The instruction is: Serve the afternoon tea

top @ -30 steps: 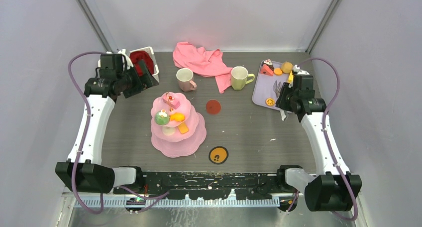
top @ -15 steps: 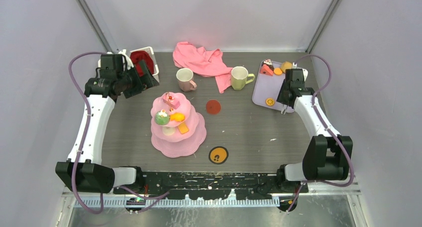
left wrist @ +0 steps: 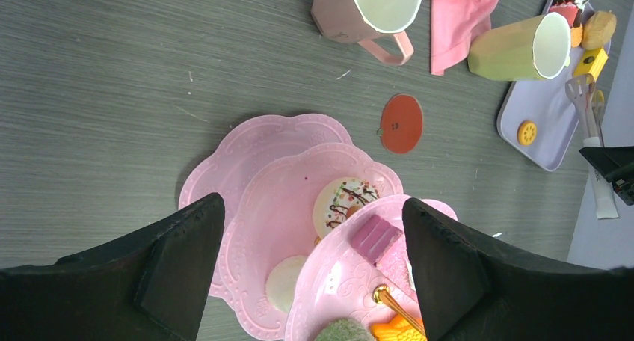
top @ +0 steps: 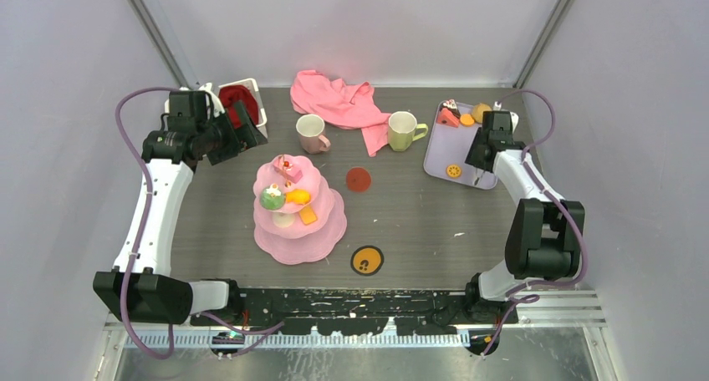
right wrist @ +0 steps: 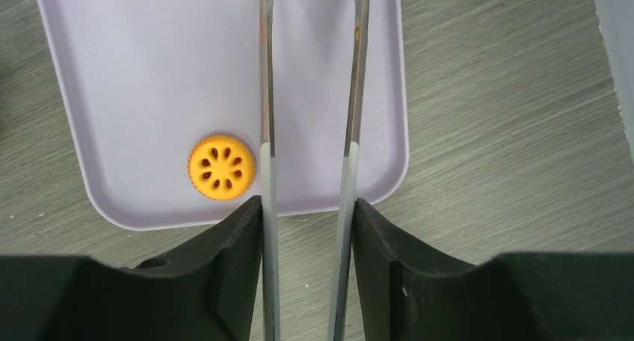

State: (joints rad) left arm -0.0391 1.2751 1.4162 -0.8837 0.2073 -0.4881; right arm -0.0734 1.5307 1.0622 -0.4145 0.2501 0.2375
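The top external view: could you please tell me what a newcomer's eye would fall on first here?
The pink three-tier cake stand, left of centre, carries toy pastries and draws the eye first. At the far right, the right tool is half open around tongs over a lavender tray holding an orange cookie. A crumpled pink cloth lies at the back, behind a pale pink mug and a yellow-green mug.

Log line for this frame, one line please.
right gripper: half open around tongs, over lavender tray beside orange cookie | left gripper: open, empty | cake stand: partly filled
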